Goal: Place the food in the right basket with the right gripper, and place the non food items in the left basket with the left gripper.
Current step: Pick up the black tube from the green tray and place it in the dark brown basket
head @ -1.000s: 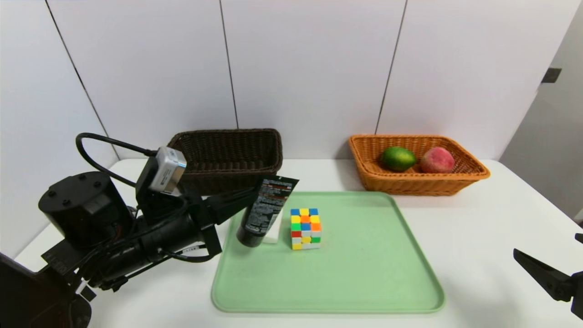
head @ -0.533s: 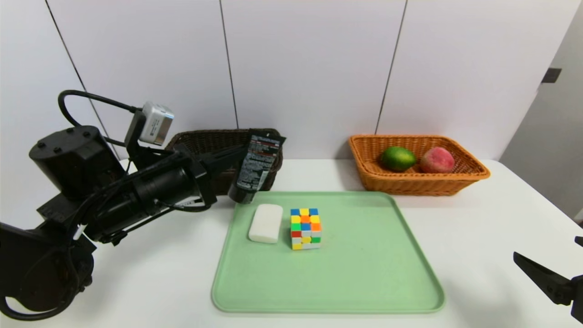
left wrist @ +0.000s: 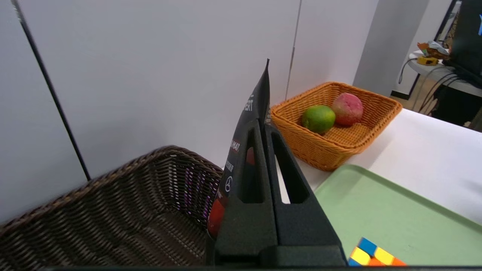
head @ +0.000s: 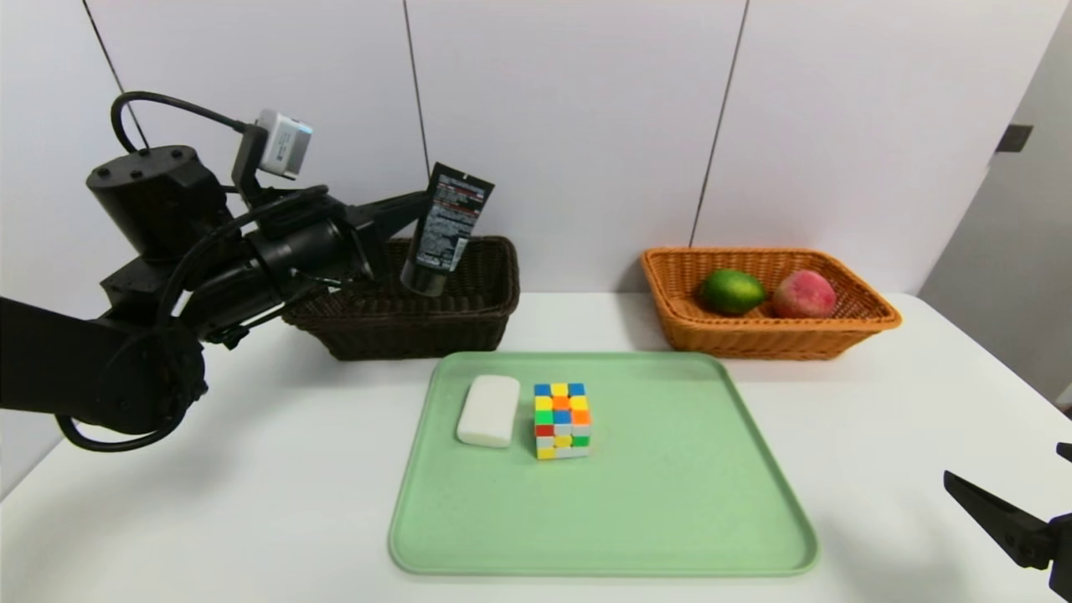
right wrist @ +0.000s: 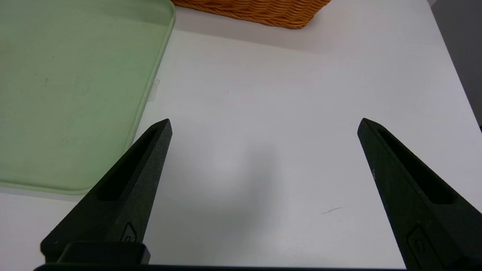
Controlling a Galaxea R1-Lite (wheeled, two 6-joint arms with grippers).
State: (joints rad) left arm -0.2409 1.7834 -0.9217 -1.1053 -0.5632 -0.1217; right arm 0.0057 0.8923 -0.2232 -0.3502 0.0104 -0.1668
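Observation:
My left gripper [head: 416, 203] is shut on a black tube [head: 445, 228] with its cap hanging down, held in the air above the dark brown left basket [head: 469, 314]. In the left wrist view the tube [left wrist: 253, 109] is pinched between the closed fingers over the dark basket [left wrist: 113, 210]. A white soap bar [head: 488, 410] and a multicoloured cube [head: 562, 420] lie on the green tray [head: 670, 502]. The orange right basket [head: 854, 322] holds a green lime [head: 732, 291] and a pink peach [head: 804, 294]. My right gripper [right wrist: 263, 126] is open and empty, parked low over the table at the right.
White wall panels stand close behind both baskets. The tray's edge [right wrist: 143, 105] lies beside the right gripper, and the orange basket [right wrist: 256, 13] is farther ahead of it. The white table's edge runs at the far right.
The left arm has lifted the black tube off the tray and carried it up and back to above the dark basket, uncovering the soap bar. The right arm has stayed put.

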